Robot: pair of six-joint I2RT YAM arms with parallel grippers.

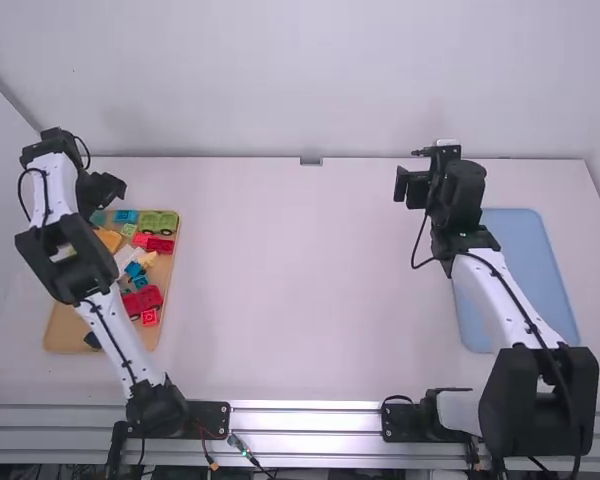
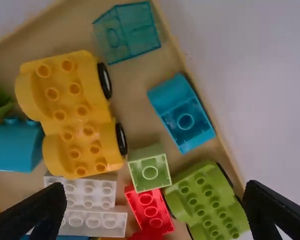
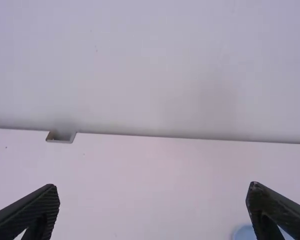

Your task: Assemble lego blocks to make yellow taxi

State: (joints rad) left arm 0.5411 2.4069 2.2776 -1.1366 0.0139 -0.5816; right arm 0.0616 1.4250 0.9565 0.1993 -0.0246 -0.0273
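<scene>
White tabletop [image 1: 300,290] runs back to a pale wall [image 1: 300,80] in the high view. At the left stands a tan tray [image 1: 65,330] of toy blocks, partly under the left arm; the left gripper [image 1: 110,190] is over its far end. The yellow wheeled base [image 1: 109,240] lies toward the tray's far left, with the green wheeled base [image 1: 159,223] at the far right corner and the red wheeled base [image 1: 143,300] nearer. Across the table, the right gripper [image 1: 410,187] hangs beyond the far left corner of a blue tray [image 1: 525,280].

Seen from the left wrist, the left gripper's fingers are spread apart, released. The yellow wheeled base lies studs up with two black wheels showing, close beside a light green block [image 2: 150,171] and white bricks [image 2: 92,220]. A blue block [image 2: 182,114] and a clear teal block [image 2: 127,32] lie near the tray's edge.

From the right wrist, the right gripper's fingers are also wide apart, before the wall and a notch [image 3: 61,136] in the table's far edge.
</scene>
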